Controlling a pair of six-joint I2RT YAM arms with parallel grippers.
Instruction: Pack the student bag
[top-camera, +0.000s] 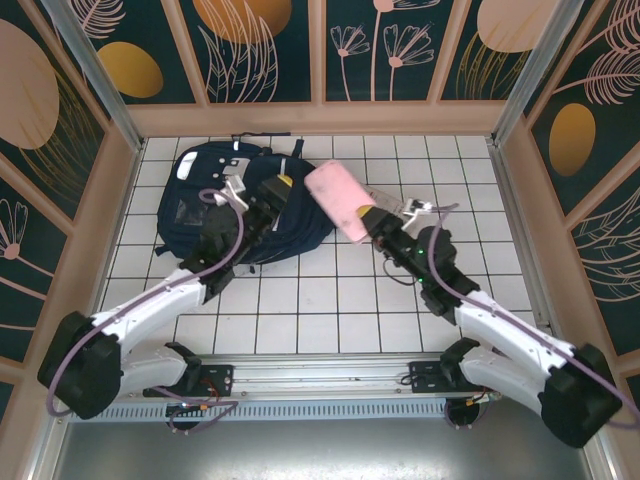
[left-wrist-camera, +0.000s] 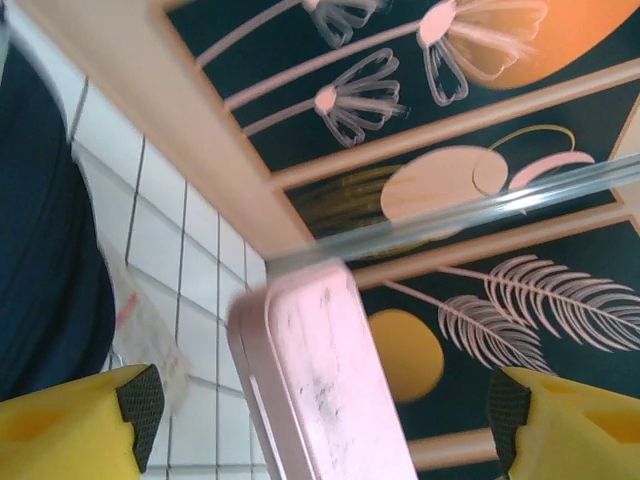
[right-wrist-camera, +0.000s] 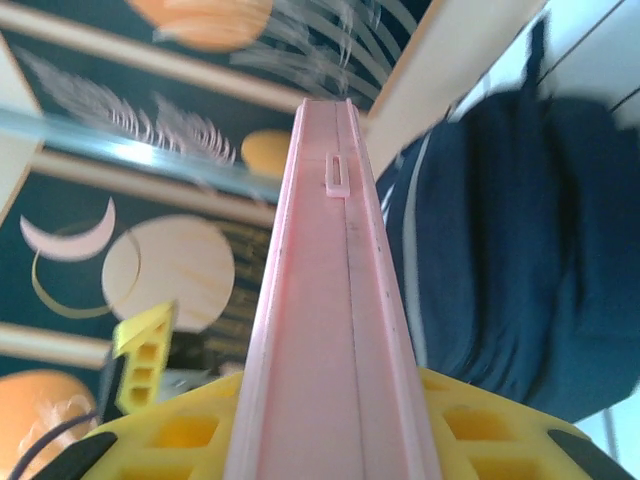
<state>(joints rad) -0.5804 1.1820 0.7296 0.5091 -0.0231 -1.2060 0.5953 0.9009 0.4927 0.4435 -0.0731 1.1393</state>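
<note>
Student bag (top-camera: 215, 190), a large navy-blue fabric backpack with white stripes, lies flat on the white tiled table (top-camera: 330, 300) at about ten o'clock in the top view. The left arm crosses over its nearer part.

Findings. The right claw (right-wrist-camera: 335, 440) is closed on one end of a flat, hard pink case (top-camera: 338, 198) with a small clasp. The case juts out toward eleven o'clock and sits just off the bag's three o'clock edge. The left claw (left-wrist-camera: 322, 402) stands wide open. The case is just beyond its yellow fingertips (left-wrist-camera: 80, 425), and neither pad touches it.

Recommendation. We judge the step in hand to be carrying the case into the bag. Because the case is held by one end only, it may swing in the grip, so the travel toward nine o'clock should be slow and level. It should enter narrow end first. The left claw should, we suggest, hold the bag's mouth open.

Limits of inspection. We cannot tell whether any zip is open or where the opening lies, because the left arm covers that area. A clear plastic item (top-camera: 402, 208) near the right wrist is too faint to identify. Both wrist views are blurred at the bag.
</note>
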